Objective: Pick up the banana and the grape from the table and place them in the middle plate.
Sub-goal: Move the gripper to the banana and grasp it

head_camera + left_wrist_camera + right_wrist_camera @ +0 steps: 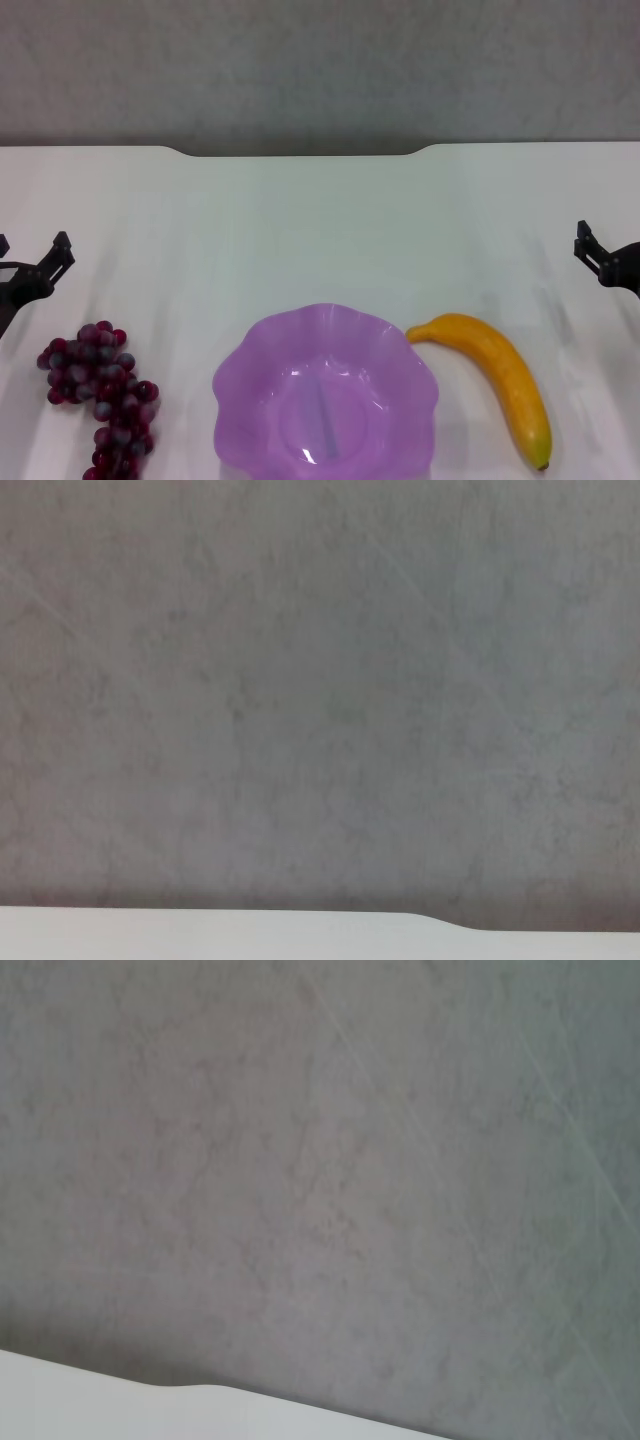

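In the head view the purple scalloped middle plate [236, 372] sits empty at the near centre of the white table [320, 220]. The grape [100, 398], a dark red-purple bunch, lies on the table left of the plate. On the plate's right lies the yellow banana [503, 378], its stem end almost at the rim. My left gripper [31, 247] hovers at the far left edge, behind the grape, open and empty. At the far right edge, behind the banana, is my right gripper [601, 256], only partly in view. Neither wrist view shows any fruit or the plate.
The table's far edge has a shallow notch [300, 152] with a grey wall [320, 70] behind it. Both wrist views show only that grey wall [320, 680] and a strip of the white table edge [100, 1405].
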`<control>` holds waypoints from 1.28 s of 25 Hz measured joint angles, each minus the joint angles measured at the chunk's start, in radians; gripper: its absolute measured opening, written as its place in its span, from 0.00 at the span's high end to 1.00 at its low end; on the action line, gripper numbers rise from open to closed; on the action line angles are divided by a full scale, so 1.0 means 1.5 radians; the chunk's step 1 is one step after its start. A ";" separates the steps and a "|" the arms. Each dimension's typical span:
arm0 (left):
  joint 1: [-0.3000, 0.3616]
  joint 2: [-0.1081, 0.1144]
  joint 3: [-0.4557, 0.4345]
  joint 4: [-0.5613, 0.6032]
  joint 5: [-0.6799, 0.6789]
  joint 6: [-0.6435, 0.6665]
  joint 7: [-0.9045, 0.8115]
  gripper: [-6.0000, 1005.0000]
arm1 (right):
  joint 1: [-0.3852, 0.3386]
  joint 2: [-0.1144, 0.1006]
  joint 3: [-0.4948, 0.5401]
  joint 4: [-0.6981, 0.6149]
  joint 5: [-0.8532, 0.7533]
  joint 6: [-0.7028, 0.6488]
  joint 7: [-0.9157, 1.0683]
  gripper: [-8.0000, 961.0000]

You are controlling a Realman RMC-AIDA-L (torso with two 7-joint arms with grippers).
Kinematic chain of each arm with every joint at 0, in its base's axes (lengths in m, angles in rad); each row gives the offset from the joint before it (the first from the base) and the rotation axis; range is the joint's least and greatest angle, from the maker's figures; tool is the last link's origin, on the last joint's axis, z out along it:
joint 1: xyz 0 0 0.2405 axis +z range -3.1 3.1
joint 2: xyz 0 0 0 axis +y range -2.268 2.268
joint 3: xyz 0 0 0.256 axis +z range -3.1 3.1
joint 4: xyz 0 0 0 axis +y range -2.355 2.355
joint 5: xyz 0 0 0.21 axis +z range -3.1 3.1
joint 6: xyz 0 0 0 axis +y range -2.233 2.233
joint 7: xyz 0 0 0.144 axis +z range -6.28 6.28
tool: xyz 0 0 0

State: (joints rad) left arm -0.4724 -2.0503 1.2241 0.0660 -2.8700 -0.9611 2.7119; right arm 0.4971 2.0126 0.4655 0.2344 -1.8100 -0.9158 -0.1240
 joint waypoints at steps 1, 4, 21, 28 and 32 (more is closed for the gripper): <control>0.000 0.000 0.000 0.000 0.001 0.000 -0.001 0.14 | 0.000 0.000 0.000 0.000 0.000 0.000 0.000 0.07; 0.000 0.000 0.000 0.001 0.002 -0.002 -0.002 0.14 | 0.001 0.000 0.000 0.001 0.000 0.000 0.000 0.07; -0.003 0.000 0.000 -0.001 0.002 0.002 -0.006 0.14 | 0.002 -0.003 -0.002 0.029 -0.004 0.001 -0.007 0.07; 0.007 0.002 0.000 0.000 0.002 0.017 -0.006 0.14 | -0.015 -0.064 0.025 0.185 -0.005 0.066 -0.060 0.07; 0.006 0.003 0.000 0.001 0.002 0.019 -0.006 0.14 | -0.078 -0.136 0.123 0.372 -0.005 0.171 -0.170 0.07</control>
State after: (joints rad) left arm -0.4639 -2.0462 1.2240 0.0676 -2.8669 -0.9330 2.7028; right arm 0.3805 1.8080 0.6503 0.7924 -1.8176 -0.6591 -0.3784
